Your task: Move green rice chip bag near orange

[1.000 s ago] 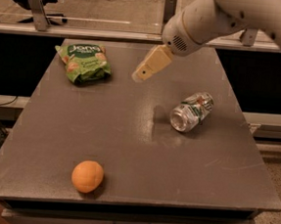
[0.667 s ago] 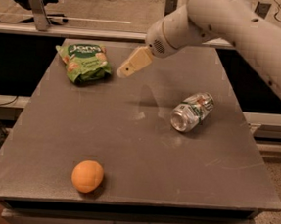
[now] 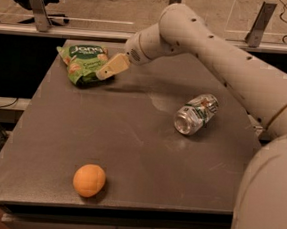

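A dark grey worktop (image 3: 140,151) with a flat, matte, faintly scuffed surface fills most of the camera view, its near edge running along the bottom. At the far left corner lies the green rice chip bag (image 3: 82,61), a light-green crinkly pouch with a glossy skin, white lettering across its top and small pictures of pale orange chips below. It lies flat and looks puffed; what is inside cannot be seen. Well apart from it, near the front edge and a little left of centre, sits the orange (image 3: 89,180), a small round fruit with smooth, matte, plain orange skin, resting on the bare surface with nothing touching it. Back at the far side, the tool (image 3: 111,67) is at the right edge of the bag, a pale tan, blunt, wedge-like shape tilted down to the left and overlapping the pouch's right side. It reads as one solid block, so whether it is apart, together or clamped on the bag cannot be told. Right of centre lies a crushed silver can (image 3: 196,113), dented and shiny, on its side with one round end turned toward the camera. Whether it holds anything cannot be told. The robot's arm (image 3: 223,58), smooth, off-white and tube-shaped with small dark dots along it, runs from the tool up and across to the right edge, above the can.
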